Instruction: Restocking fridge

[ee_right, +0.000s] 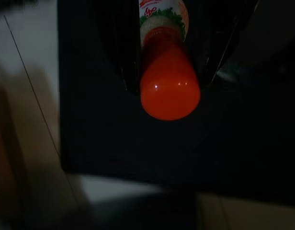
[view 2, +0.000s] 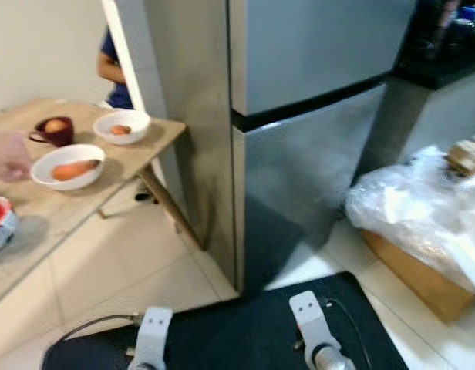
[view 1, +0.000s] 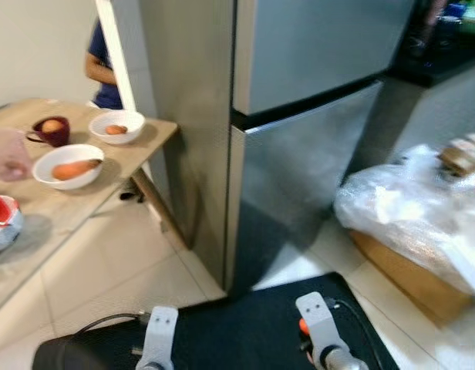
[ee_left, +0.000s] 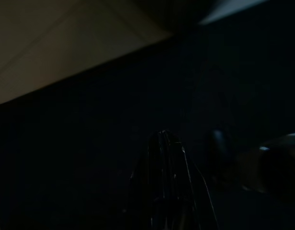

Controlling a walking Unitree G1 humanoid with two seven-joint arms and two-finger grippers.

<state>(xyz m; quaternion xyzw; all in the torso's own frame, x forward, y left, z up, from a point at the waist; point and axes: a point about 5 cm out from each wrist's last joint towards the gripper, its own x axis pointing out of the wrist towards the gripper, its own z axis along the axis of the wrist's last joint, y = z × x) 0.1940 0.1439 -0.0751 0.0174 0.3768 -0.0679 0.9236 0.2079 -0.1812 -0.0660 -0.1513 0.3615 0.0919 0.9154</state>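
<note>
1. Held low near the robot's body, the right gripper (ee_right: 169, 52) clamps a bottle (ee_right: 169, 86) with an orange-red cap between its black fingers.
2. Beside it, the left arm (view 1: 159, 339) hangs idle; its wrist view is too dark to tell whether the left gripper (ee_left: 164, 163) is open or closed.
3. Ahead stands the steel fridge (view 1: 299, 116), both doors closed.
4. To the left, a wooden table (view 1: 145, 146) carries two white bowls (view 1: 68, 166) of orange food and a dark red cup (view 1: 52, 129).
5. A person (view 1: 102, 62) stands behind the table.
</note>
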